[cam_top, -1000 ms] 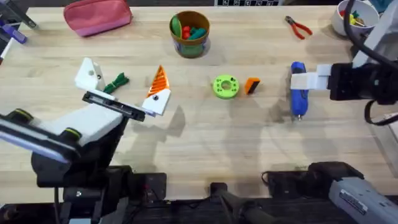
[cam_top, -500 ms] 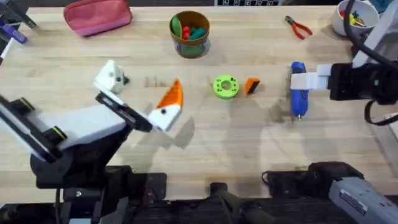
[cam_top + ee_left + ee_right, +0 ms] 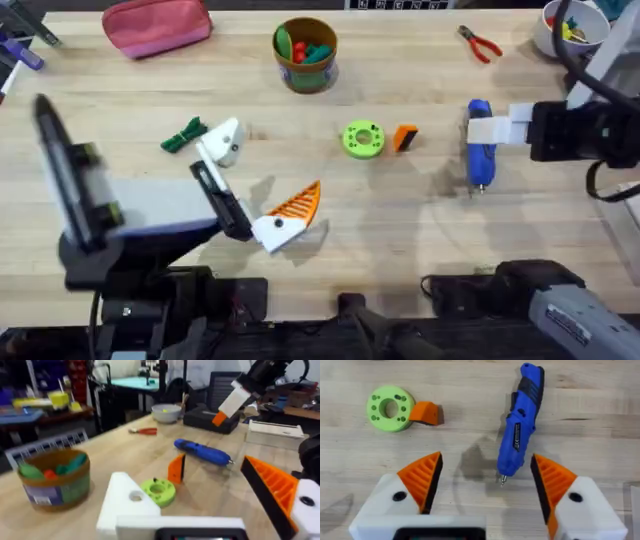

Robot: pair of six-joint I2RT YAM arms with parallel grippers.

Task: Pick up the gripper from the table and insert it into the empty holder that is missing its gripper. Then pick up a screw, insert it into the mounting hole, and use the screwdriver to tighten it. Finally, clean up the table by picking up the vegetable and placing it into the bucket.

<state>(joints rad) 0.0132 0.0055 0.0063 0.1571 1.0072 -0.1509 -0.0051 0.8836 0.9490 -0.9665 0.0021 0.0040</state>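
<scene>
While the right gripper hovers wide open over the blue-handled screwdriver, the small orange wedge gripper lies close beside a bright green ring disc. Left gripper spread wide, plain white holder block near the dark green vegetable sprig.

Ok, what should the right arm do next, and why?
Probably shift the right gripper sideways from over the blue screwdriver to the orange wedge beside the green ring. It is open, the wedge lies loose on the table, and the left gripper has a white block with no orange tip.
</scene>
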